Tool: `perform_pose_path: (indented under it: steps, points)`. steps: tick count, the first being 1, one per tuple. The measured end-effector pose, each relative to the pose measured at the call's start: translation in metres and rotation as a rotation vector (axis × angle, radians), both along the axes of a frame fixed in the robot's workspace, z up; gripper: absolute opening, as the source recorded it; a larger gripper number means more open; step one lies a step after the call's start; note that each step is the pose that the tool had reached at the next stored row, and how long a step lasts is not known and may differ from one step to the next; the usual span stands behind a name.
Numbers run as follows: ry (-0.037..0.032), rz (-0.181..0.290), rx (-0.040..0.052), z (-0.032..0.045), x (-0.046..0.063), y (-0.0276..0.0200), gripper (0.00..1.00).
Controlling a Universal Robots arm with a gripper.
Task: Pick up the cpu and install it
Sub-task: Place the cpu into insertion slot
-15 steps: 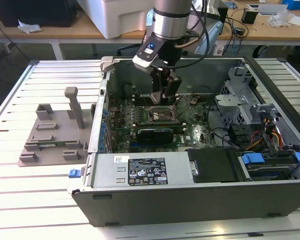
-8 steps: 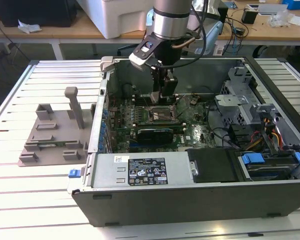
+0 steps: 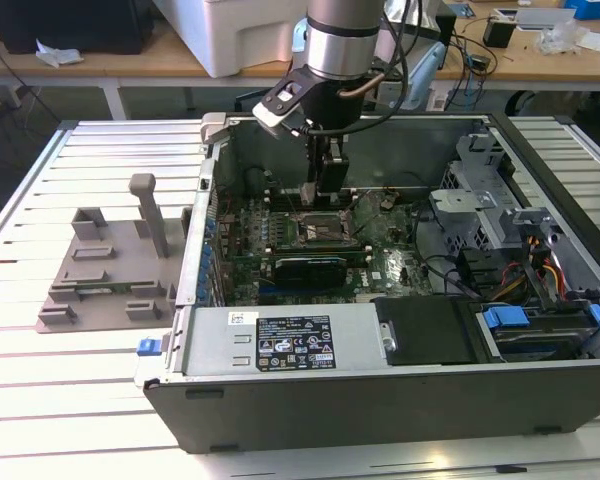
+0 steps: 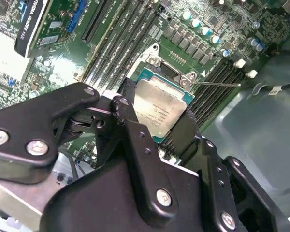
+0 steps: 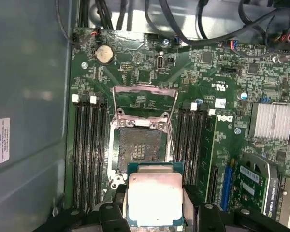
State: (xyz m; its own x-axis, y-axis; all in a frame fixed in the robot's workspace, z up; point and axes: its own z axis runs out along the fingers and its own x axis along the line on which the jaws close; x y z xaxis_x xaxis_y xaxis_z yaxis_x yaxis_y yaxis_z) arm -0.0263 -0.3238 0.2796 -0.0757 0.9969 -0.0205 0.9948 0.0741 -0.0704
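Across a slatted metal table (image 3: 40,400) sits an open computer case (image 3: 380,400), inside which the gripper (image 3: 325,188), fingers narrowed to the chip's width, pinches the cpu (image 5: 153,195) by opposite edges, close over the open motherboard socket (image 5: 139,149).

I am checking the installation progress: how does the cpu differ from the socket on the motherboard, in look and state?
The cpu has a bright silver-grey metal top; the socket is dark and recessed. The cpu is held in the gripper; the socket lies empty, its retention frame lifted open. Both are square, of similar outline.
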Motion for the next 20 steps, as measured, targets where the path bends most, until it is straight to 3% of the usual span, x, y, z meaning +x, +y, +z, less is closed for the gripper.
perform_pose_path:
  steps: [2,3,4,5,6,11,16,20]
  points:
    - [0.0,0.0,0.0,0.0,0.0,0.0,0.54]
    - [-0.0058,0.0,-0.0001,0.0,0.0,-0.0001,0.54]
    - [-0.0169,0.0,-0.0003,0.0,0.0,-0.0001,0.54]
    - [-0.0423,0.0,0.0,-0.0003,0.0,0.0,0.54]
    - [-0.0475,0.0,0.0002,-0.0004,0.0,0.0,0.54]
    - [-0.0486,0.0,-0.0002,-0.0006,0.0,0.0,0.54]
    - [-0.0473,-0.005,-0.0001,-0.0093,0.0,0.0011,0.54]
    - [-0.0457,-0.009,-0.0004,-0.018,0.001,0.0045,0.54]
